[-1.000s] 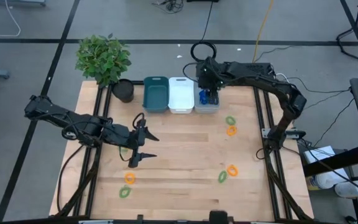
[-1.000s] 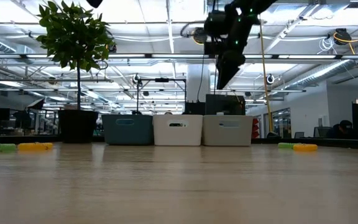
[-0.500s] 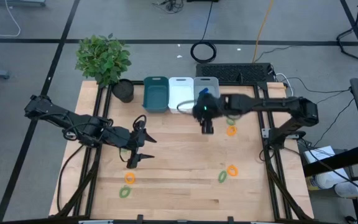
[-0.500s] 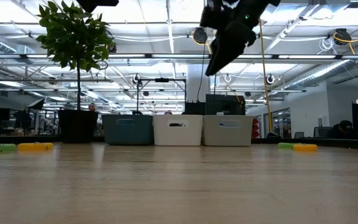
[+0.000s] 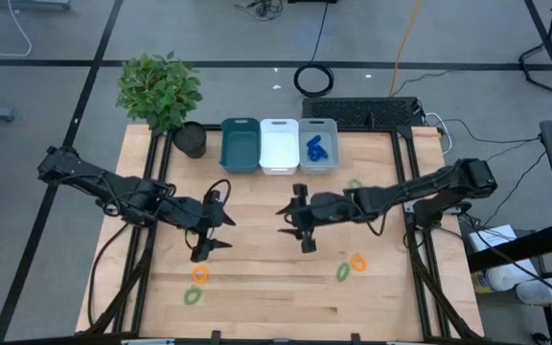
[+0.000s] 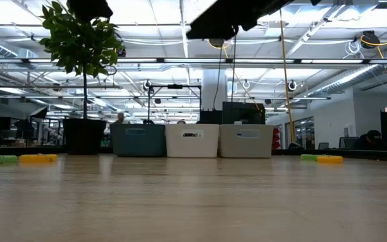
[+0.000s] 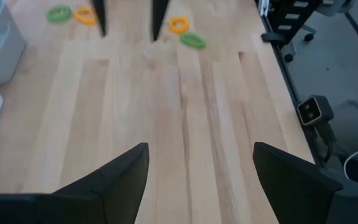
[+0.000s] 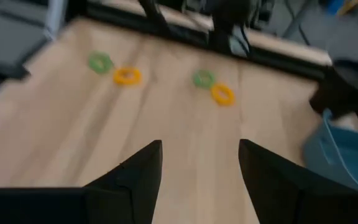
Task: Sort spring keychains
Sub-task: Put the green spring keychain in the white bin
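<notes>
Both arms hang over the middle of the pale wooden surface (image 5: 276,273) with nothing in their grip. The left gripper (image 5: 206,233) sits toward the left edge, its jaws spread wide and empty. The right gripper (image 5: 299,226) is near the centre, jaws likewise parted and empty.

The small coiled plastic spring keychains are scattered. An orange one (image 5: 199,274) and a green one (image 5: 193,296) lie near the front-left corner. An orange one (image 5: 357,262) and a green one (image 5: 342,273) lie toward the front-right. Another green one (image 5: 354,184) sits near the right edge, partly behind the right arm. Blue ones (image 5: 315,147) already rest in the clear bin (image 5: 318,165) at the back edge, beside the white bin (image 5: 279,165) and the teal bin (image 5: 241,165).

The likeliest trouble, I judge, is the two arms meeting, since both grippers face each other across the centre. Each orange coil also lies just beside a green one, so open jaws descending could catch both or knock the neighbour away. A springy loop may also slip out of a pinch.
</notes>
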